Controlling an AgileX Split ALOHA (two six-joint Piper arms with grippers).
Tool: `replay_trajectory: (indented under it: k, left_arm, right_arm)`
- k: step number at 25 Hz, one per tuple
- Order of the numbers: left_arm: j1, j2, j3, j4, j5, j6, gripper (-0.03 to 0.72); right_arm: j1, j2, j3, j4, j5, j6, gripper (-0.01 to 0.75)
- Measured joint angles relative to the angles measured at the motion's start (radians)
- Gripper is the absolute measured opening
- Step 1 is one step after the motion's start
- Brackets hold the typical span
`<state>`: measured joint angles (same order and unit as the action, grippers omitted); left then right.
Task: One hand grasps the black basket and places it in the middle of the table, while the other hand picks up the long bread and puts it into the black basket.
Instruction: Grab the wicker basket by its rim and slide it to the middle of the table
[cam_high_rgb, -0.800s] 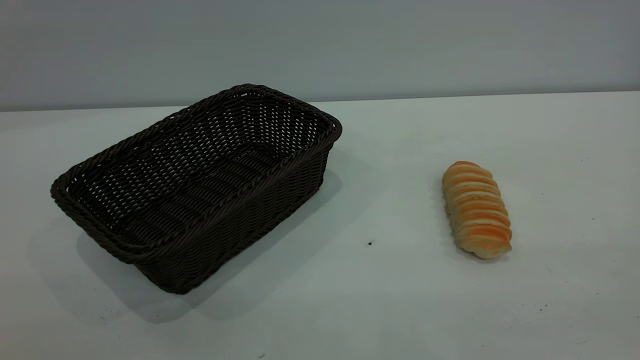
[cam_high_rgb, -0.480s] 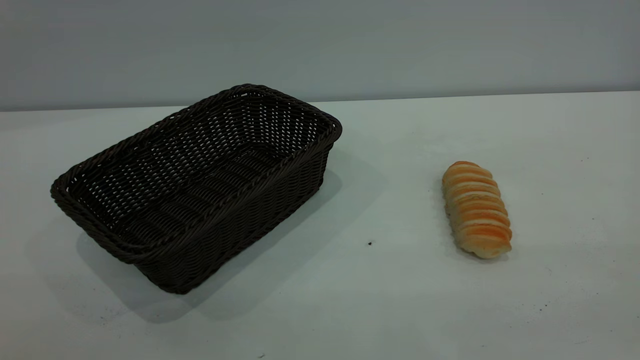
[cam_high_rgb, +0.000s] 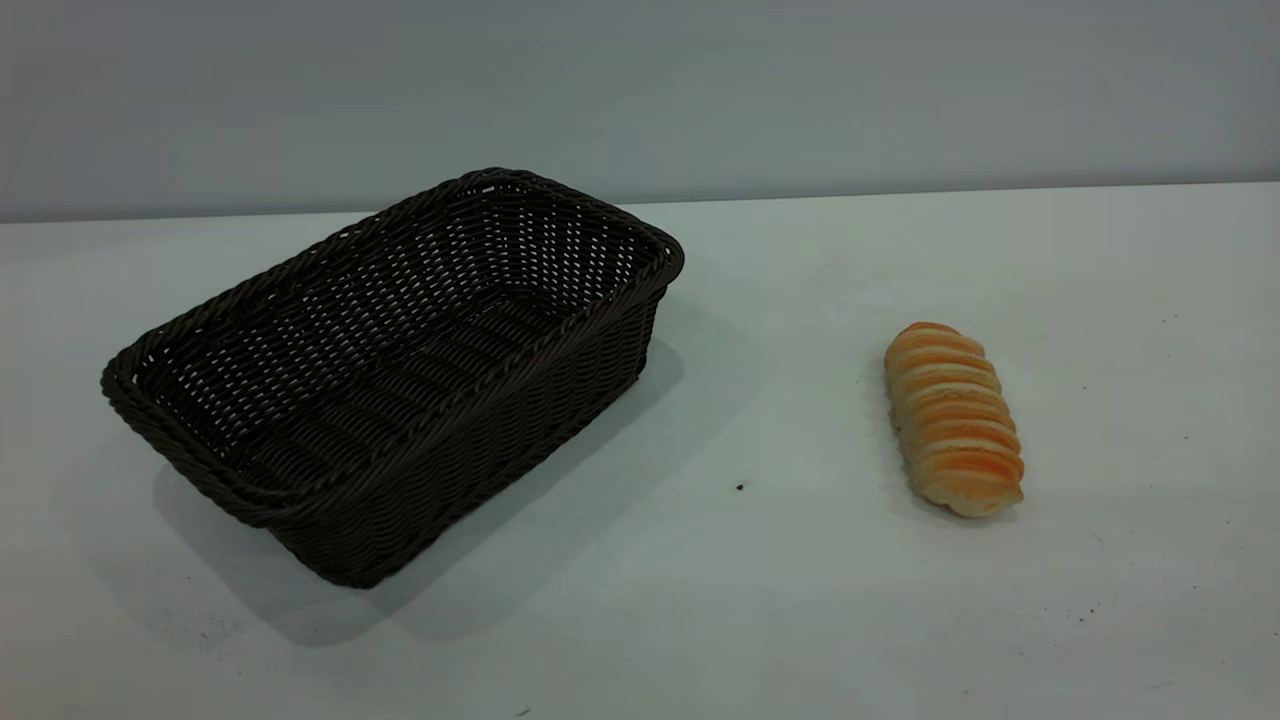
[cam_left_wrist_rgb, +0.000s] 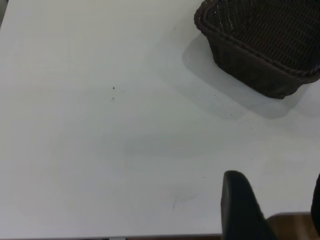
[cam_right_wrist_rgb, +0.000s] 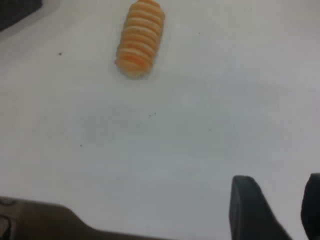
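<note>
The black basket (cam_high_rgb: 480, 440) stands empty on the left half of the white table (cam_high_rgb: 760, 600), set at an angle. The long bread (cam_high_rgb: 953, 418) lies on the right half, well apart from the basket. Neither gripper shows in the exterior view. In the left wrist view my left gripper (cam_left_wrist_rgb: 275, 176) is open and empty near the table's front edge, far from the basket (cam_left_wrist_rgb: 250, 67). In the right wrist view my right gripper (cam_right_wrist_rgb: 278, 178) is open and empty near the front edge, far from the bread (cam_right_wrist_rgb: 140, 37).
A small dark speck (cam_high_rgb: 740, 487) lies on the table between the basket and the bread. A grey wall runs behind the table's far edge. A brown surface (cam_left_wrist_rgb: 295, 227) shows below the table's front edge.
</note>
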<state>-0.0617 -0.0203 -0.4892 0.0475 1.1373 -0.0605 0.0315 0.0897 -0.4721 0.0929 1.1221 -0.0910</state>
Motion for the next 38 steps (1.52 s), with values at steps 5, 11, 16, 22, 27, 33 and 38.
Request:
replay_trajectory:
  k: [5, 11, 16, 22, 27, 33, 38]
  left_arm:
    - [0.0, 0.0, 0.0, 0.0, 0.0, 0.0, 0.414]
    - [0.0, 0.0, 0.0, 0.0, 0.0, -0.001, 0.414]
    - [0.0, 0.0, 0.0, 0.0, 0.0, 0.0, 0.414]
    - [0.0, 0.0, -0.002, 0.0, -0.008, 0.002, 0.414]
    - [0.0, 0.0, -0.017, -0.015, -0.105, 0.003, 0.414]
    - [0.0, 0.054, -0.018, -0.032, -0.146, -0.013, 0.414]
    - [0.0, 0.189, -0.018, -0.032, -0.224, -0.051, 0.414]
  right_arm:
    - [0.0, 0.0, 0.0, 0.0, 0.0, 0.0, 0.238]
    - [0.0, 0.0, 0.0, 0.0, 0.0, 0.0, 0.238]
    - [0.0, 0.0, 0.0, 0.0, 0.0, 0.0, 0.238]
    - [0.0, 0.0, 0.0, 0.0, 0.0, 0.0, 0.238]
    - [0.0, 0.0, 0.0, 0.0, 0.0, 0.0, 0.238]
    - [0.0, 0.0, 0.0, 0.001, 0.0, 0.001, 0.238]
    - [0.0, 0.0, 0.0, 0.025, -0.001, -0.003, 0.238]
